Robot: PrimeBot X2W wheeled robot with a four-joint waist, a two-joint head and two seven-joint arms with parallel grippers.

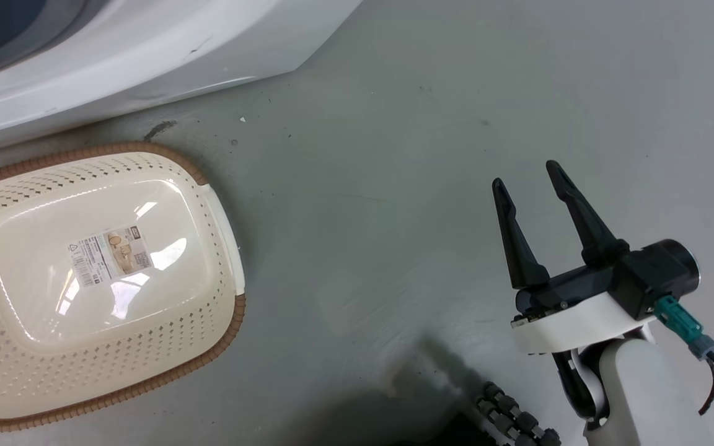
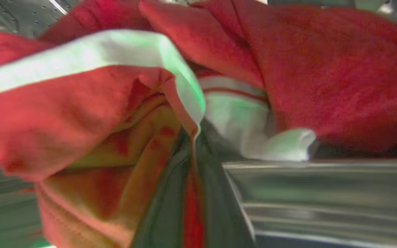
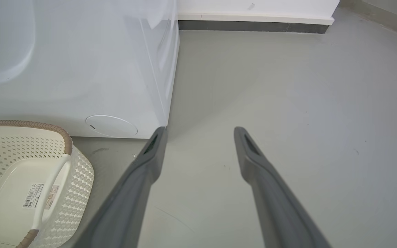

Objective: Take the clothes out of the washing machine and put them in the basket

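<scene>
The clothes (image 2: 81,113), bright red with white stripe trim, bunch up close in the left wrist view against the steel drum (image 2: 322,196) of the washing machine (image 1: 146,49). My left gripper (image 2: 193,151) is shut on a fold of this red fabric, a strip of it pinched between the dark fingers (image 2: 164,213). The cream basket (image 1: 220,204) with its brown rim stands on the floor in front of the machine, holding nothing but a paper label on its bottom. My right gripper (image 1: 527,173) hovers open over bare floor to the right of the basket (image 3: 64,137), its fingers (image 3: 143,172) holding nothing.
Grey floor (image 1: 394,155) stretches right of the machine's corner (image 3: 167,124). A white wall with a dark skirting (image 3: 253,26) runs along the far side. A ribbed black cable (image 1: 512,421) lies near my right arm's base.
</scene>
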